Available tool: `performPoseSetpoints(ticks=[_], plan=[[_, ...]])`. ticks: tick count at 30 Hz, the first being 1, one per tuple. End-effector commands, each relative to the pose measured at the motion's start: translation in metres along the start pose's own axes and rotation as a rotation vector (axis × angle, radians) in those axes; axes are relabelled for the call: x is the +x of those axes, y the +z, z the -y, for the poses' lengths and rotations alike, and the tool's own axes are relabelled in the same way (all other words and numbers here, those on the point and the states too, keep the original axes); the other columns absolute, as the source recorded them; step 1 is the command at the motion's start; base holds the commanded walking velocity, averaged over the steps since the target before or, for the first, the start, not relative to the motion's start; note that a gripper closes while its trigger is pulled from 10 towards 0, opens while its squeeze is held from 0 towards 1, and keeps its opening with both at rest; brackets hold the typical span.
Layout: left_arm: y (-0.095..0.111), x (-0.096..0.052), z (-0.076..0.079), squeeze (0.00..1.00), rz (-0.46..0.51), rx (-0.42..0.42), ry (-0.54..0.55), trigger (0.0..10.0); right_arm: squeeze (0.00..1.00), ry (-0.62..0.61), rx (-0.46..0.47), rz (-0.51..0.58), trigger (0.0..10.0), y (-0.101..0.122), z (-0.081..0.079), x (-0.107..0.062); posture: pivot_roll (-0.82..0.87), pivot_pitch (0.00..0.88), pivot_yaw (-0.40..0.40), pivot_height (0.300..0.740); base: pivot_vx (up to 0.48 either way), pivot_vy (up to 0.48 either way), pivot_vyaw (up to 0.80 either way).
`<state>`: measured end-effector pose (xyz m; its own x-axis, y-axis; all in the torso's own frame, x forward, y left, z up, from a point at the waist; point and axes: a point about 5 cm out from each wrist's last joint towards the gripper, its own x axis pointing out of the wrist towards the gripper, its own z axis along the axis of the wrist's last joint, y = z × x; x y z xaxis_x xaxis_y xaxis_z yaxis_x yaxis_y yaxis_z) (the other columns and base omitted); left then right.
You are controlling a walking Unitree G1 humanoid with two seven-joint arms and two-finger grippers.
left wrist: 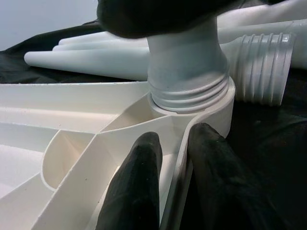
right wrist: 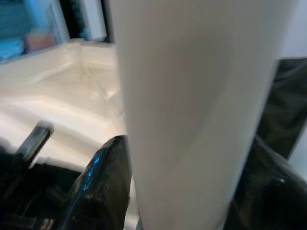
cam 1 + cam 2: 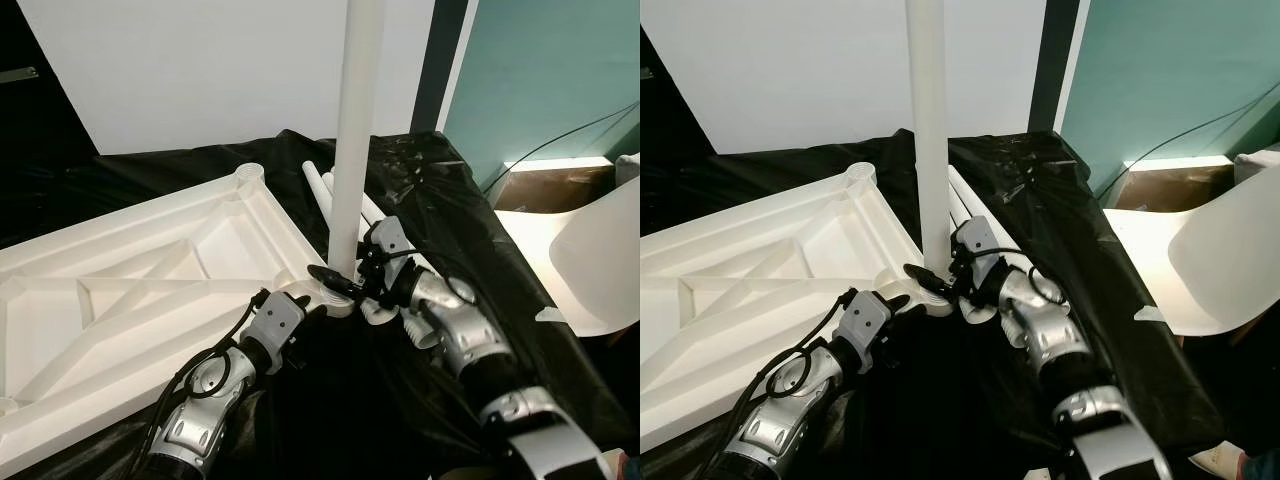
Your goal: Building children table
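right gripper (image 3: 338, 277) clamps the base of the upright white table leg (image 3: 355, 130), which stands in the threaded corner socket (image 1: 211, 108) of the upturned white tabletop (image 3: 120, 300) on black sheeting (image 3: 460, 200). left gripper (image 1: 175, 165) pinches the tabletop's corner rim just beside that socket. spare legs (image 1: 91, 57) lie behind.

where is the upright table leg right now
The upright leg stands in the near corner socket of the upturned tabletop, centre of the head views, gripped low by the right gripper; spare legs lie behind it.
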<state>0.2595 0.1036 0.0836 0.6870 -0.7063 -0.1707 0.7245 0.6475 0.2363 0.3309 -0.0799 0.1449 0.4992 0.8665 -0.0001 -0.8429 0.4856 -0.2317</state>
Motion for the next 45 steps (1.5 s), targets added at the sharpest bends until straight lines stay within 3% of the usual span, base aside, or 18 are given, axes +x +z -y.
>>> performPoseSetpoints(ticks=[1, 3, 4, 6, 7, 8, 19, 24, 26, 27, 28, 30, 40, 45], plan=[[-0.025, -0.002, 0.022, 0.00, -0.114, -0.055, -0.116, 10.0, 0.00, 0.078, 0.007, -0.054, 10.0, -0.005, 0.002, -0.002, 0.17, 0.000, -0.020, 0.740, 0.000, 0.000, 0.00], [-0.025, -0.002, 0.022, 0.00, -0.113, -0.055, -0.115, 10.0, 0.00, 0.120, -0.020, -0.095, 10.0, -0.006, 0.010, -0.007, 0.17, 0.000, -0.019, 0.740, 0.000, 0.000, 0.00], [-0.025, -0.002, 0.023, 0.00, -0.114, -0.056, -0.114, 10.0, 0.00, 0.138, -0.035, -0.112, 8.3, -0.006, 0.015, -0.008, 0.17, 0.000, -0.020, 0.740, 0.000, 0.000, 0.00], [-0.025, -0.002, 0.023, 0.00, -0.114, -0.056, -0.114, 10.0, 0.00, 0.150, -0.044, -0.121, 8.3, -0.006, 0.017, -0.010, 0.17, 0.000, -0.020, 0.740, 0.000, 0.000, 0.00], [-0.025, -0.002, 0.023, 0.00, -0.114, -0.057, -0.113, 10.0, 0.00, 0.162, -0.049, -0.126, 2.9, -0.005, 0.021, -0.011, 0.18, 0.000, -0.022, 0.740, 0.000, 0.000, 0.00], [-0.025, -0.002, 0.023, 0.00, -0.114, -0.057, -0.113, 10.0, 0.00, 0.172, -0.050, -0.132, 0.0, -0.004, 0.024, -0.012, 0.18, 0.000, -0.022, 0.740, 0.000, 0.000, 0.00], [-0.027, -0.003, 0.023, 0.00, -0.114, -0.062, -0.106, 10.0, 0.00, 0.212, -0.045, -0.151, 0.0, 0.000, 0.036, -0.014, 0.18, 0.000, -0.022, 0.740, 0.000, 0.000, 0.00], [-0.027, -0.004, 0.024, 0.00, -0.116, -0.060, -0.109, 10.0, 0.00, 0.161, 0.019, -0.086, 0.0, -0.008, 0.024, -0.013, 0.18, 0.000, -0.023, 0.740, 0.000, 0.000, 0.00], [-0.027, -0.004, 0.024, 0.00, -0.116, -0.060, -0.109, 10.0, 0.00, 0.090, 0.023, -0.027, 0.0, -0.006, 0.021, -0.011, 0.18, 0.000, -0.023, 0.740, 0.000, 0.000, 0.00], [-0.027, -0.004, 0.024, 0.00, -0.115, -0.060, -0.107, 10.0, 0.00, -0.027, 0.055, 0.055, 0.0, -0.003, 0.020, -0.008, 0.19, 0.000, -0.026, 0.740, 0.000, 0.000, 0.00], [-0.027, -0.004, 0.024, 0.00, -0.115, -0.060, -0.107, 10.0, 0.00, -0.027, 0.055, 0.055, 0.0, -0.003, 0.020, -0.008, 0.19, 0.000, -0.026, 0.740, 0.000, 0.000, 0.00], [-0.027, -0.005, 0.024, 0.00, -0.114, -0.062, -0.106, 10.0, 0.00, -0.383, 0.153, 0.218, 0.0, 0.000, 0.010, -0.013, 0.19, 0.000, -0.024, 0.740, 0.000, 0.000, 0.00], [-0.026, -0.006, 0.023, 0.00, -0.117, -0.058, -0.109, 10.0, 0.00, -0.649, 0.199, 0.266, 0.0, 0.004, 0.005, -0.012, 0.19, 0.000, -0.022, 0.740, 0.000, 0.000, 0.00], [-0.025, -0.005, 0.025, 0.00, -0.114, -0.060, -0.109, 10.0, 0.00, -0.673, 0.208, 0.262, 0.0, 0.004, 0.000, -0.010, 0.19, 0.000, -0.022, 0.740, 0.000, 0.000, 0.00]])
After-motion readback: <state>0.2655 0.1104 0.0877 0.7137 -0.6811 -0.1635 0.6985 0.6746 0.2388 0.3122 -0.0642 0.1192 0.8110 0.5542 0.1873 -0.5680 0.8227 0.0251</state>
